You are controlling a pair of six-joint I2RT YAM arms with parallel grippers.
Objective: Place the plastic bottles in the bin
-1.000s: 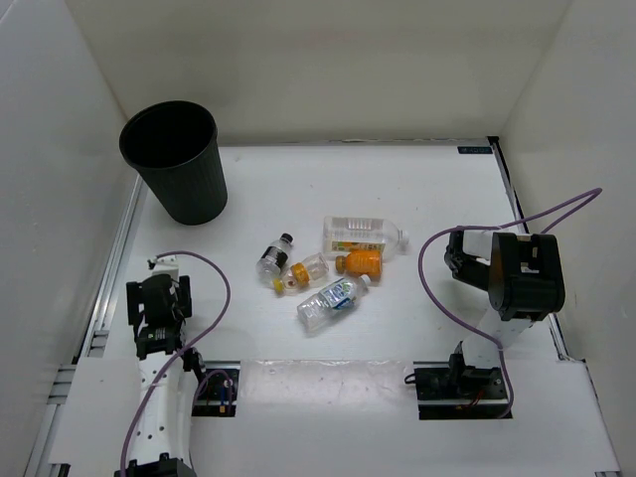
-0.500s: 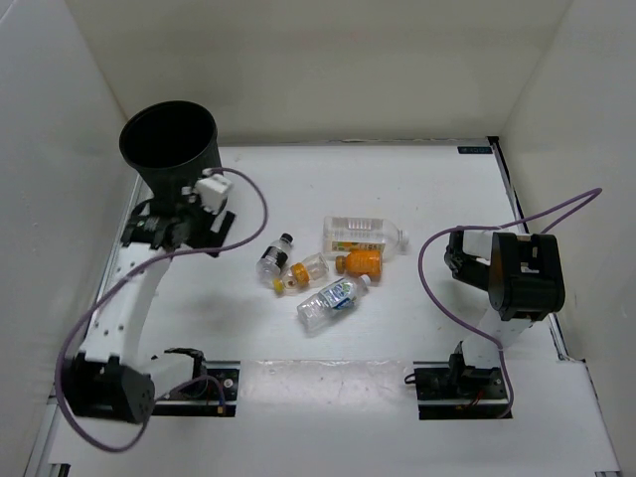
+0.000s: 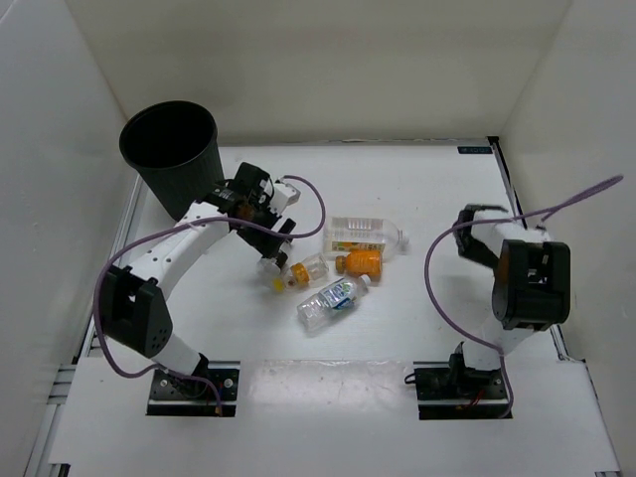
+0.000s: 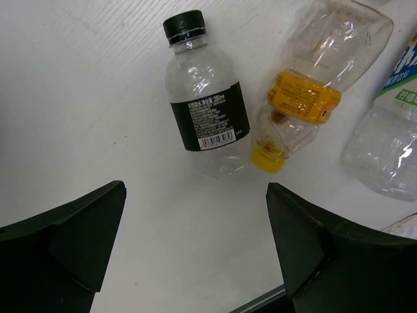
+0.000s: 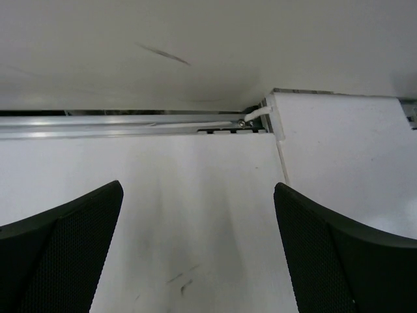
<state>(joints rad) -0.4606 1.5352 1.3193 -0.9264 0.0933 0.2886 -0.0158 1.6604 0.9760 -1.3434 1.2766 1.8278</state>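
- The bin point(image 3: 171, 159) stands at the far left corner of the table point(image 3: 417, 189), where it was. Its inside is dark, so I cannot be sure, but no bottle seems to be in it yet.
- My left gripper point(image 3: 275, 235) has swung out from its folded rest at the near left edge and passed the bin. It now hangs over the left end of the bottles, fingers spread wide and holding nothing.
- The black-capped bottle point(image 4: 205, 111) lies flat just ahead of those fingers. The yellow-capped bottle point(image 4: 296, 107) lies just beside its base.
- The square bottle point(image 3: 363, 234), orange bottle point(image 3: 360, 261) and blue-green bottle point(image 3: 333, 301) lie further right, unmoved.
- My right gripper point(image 3: 469, 231) has shifted only slightly at the right edge. Its fingers are apart, empty, over bare table.
- Judgement: the first pick is being lined up, and all five bottles remain to be binned.
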